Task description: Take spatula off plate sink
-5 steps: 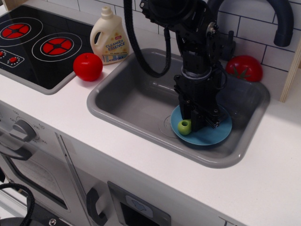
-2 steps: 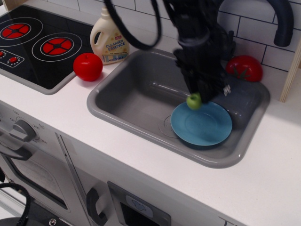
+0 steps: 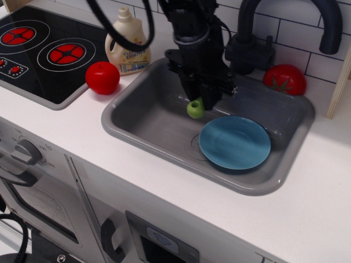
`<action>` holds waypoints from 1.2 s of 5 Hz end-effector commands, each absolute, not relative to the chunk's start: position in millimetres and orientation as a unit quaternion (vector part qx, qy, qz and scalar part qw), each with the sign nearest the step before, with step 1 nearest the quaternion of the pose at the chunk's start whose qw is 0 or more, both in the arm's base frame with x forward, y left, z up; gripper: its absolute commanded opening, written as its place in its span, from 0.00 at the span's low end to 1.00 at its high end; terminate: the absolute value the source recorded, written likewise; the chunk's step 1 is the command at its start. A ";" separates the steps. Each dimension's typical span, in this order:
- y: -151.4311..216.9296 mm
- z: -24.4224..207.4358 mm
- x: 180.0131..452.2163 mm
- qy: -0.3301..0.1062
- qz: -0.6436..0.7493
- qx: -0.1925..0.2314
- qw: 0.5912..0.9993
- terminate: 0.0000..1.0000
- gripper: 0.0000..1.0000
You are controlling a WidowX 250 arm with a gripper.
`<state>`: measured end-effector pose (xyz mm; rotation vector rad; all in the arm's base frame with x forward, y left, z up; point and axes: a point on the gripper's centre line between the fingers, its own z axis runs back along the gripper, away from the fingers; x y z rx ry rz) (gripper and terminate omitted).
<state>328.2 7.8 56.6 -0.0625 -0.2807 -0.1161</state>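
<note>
Where listed left to right: black hob (image 3: 38, 52) with red rings; red ball (image 3: 102, 77) on white counter (image 3: 307, 208); cream bottle (image 3: 128, 43) labelled "CLEANSER ESSENCE"; grey sink (image 3: 148, 118). Above sink's middle, black claw (image 3: 202, 98) clamped on spatula (image 3: 196, 108), lime-green handle end showing below, blade hidden between jaws. Just right, light-blue plate (image 3: 235, 142) flat on sink floor, bare. Behind, dark faucet (image 3: 258, 38); red tomato (image 3: 284, 79) at far right.

Black hob (image 3: 38, 55) rear left, detergent bottle (image 3: 128, 43) beside it, red apple (image 3: 102, 77) in front. Dark faucet (image 3: 285, 22) at back, red tomato (image 3: 284, 80) by wall.
</note>
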 end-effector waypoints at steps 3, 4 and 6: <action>24.0 12.9 300.2 -0.183 0.069 -0.022 0.980 0.00 0.00; 22.8 1.2 296.4 -0.155 0.091 -0.014 0.984 0.00 0.00; 22.8 -3.1 295.7 -0.141 0.143 0.024 0.979 0.00 1.00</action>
